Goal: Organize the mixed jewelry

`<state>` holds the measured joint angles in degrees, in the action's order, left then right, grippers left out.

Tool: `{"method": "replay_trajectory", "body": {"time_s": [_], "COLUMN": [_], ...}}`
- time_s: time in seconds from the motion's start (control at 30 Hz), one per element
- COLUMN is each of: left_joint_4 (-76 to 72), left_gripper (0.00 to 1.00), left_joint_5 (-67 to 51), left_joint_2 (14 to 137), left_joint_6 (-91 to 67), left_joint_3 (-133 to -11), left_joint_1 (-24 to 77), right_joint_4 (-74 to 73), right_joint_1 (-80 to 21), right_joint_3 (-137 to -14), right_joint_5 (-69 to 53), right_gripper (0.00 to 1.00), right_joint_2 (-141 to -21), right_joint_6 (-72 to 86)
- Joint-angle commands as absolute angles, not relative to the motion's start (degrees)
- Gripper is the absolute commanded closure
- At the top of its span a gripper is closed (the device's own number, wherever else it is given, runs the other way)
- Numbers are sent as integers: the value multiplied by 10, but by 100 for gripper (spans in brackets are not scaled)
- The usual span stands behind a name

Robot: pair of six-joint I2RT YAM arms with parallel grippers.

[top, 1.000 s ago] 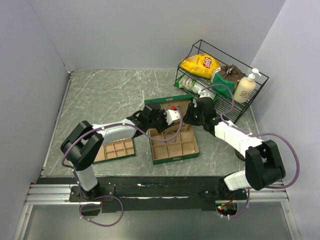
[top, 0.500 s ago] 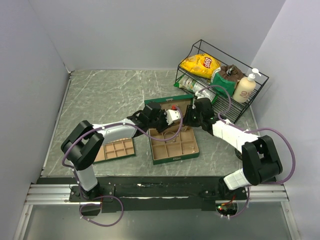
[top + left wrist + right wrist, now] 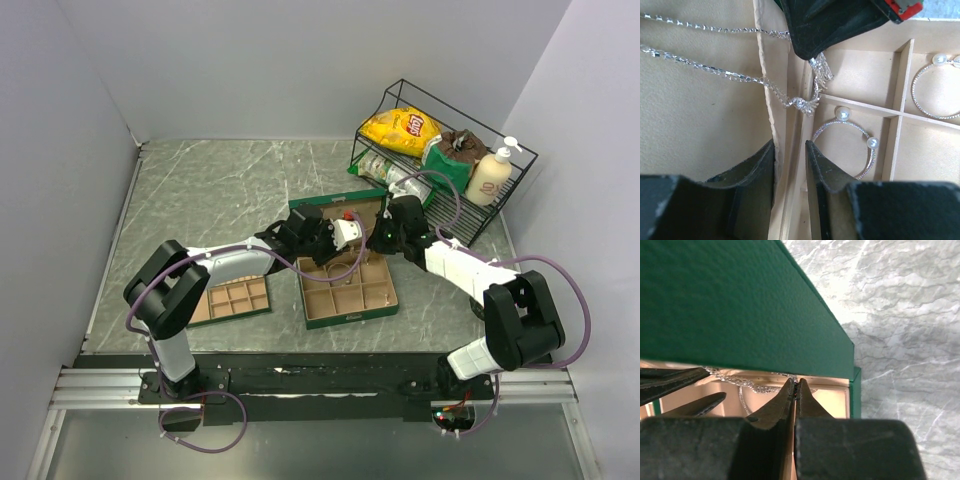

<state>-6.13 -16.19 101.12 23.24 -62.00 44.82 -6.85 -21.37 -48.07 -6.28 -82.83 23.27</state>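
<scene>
Soft, even light comes from overhead, bright across the grey marbled tabletop (image 3: 220,190), with only faint shadows under the arms. Seen from the left wrist, the silvery beaded chain (image 3: 715,67) glints sharply, while the left gripper (image 3: 789,145) is dark and blurred near the lens. From the right wrist, the green textured box lid (image 3: 730,305) is crisp, the right gripper (image 3: 796,382) is soft, and pale glare washes the stone beside the lid.

Green box (image 3: 350,318): 2 pearl-tipped bangles (image 3: 842,114) (image 3: 939,59) are lying in its compts, and 2 chain strands (image 3: 715,28) (image 3: 690,62) are running across it. 1 divided tray (image 3: 235,298) is sitting L of the box. 1 wire rack (image 3: 460,118) is standing behind-R of it, holding 1 Lay's bag (image 3: 402,128), 1 pump bottle (image 3: 490,175) and 2 other packs (image 3: 450,155) (image 3: 385,172).
</scene>
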Motion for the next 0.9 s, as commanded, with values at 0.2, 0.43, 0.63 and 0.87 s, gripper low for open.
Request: {"method": "replay_trajectory", "body": {"time_s": [0.2,0.43,0.63,0.87], "left_joint_4": [-48,-44,-40,-51], "left_gripper": [66,67,67,67], "left_joint_5": [-194,-193,-194,-186], "left_joint_2": [1019,1017,1019,1013], "left_joint_6": [230,230,229,225], "left_joint_3": [-633,-631,-628,-621], "left_joint_1": [454,455,455,455], "right_joint_4": [-9,24,50,81], "right_joint_1": [-212,-212,-210,-204], "right_joint_3": [-499,-502,-500,-483], "right_joint_5": [-74,-52,-48,-48], "right_gripper": [100,100,100,100], "right_joint_2": [-760,-754,-755,-736], "right_joint_6": [295,339,377,408]}}
